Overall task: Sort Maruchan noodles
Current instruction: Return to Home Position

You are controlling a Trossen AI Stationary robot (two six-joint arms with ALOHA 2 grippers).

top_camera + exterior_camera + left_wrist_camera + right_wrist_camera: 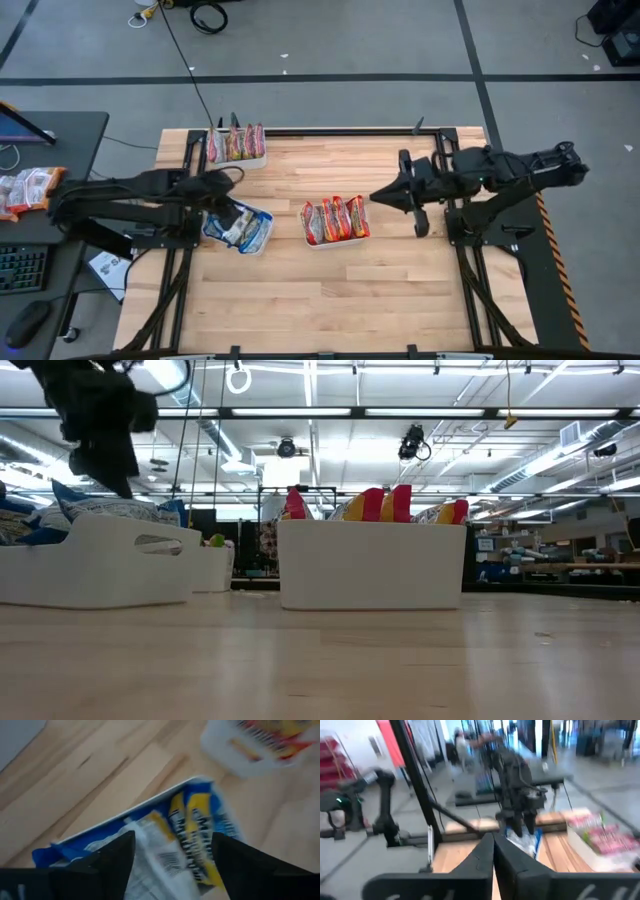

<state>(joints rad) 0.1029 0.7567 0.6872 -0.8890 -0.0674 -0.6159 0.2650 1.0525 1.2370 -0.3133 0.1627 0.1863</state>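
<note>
Blue-and-yellow Maruchan noodles (195,840) lie in a white tray (262,236) at the table's left edge. My left gripper (172,857) hangs open just above them, its fingers on either side of the top packet without touching it. Red-orange and yellow-orange packets (335,217) stand on edge in the middle tray (370,565). More packets (237,142) stand in a tray at the far left corner. My right gripper (378,197) is shut on nothing, held high and level right of the middle tray, pointing toward the table's left.
A dark side desk (70,135) left of the table carries more packets (25,190), a keyboard and a mouse. Bare wood (330,300) stretches across the near half of the table and between the trays.
</note>
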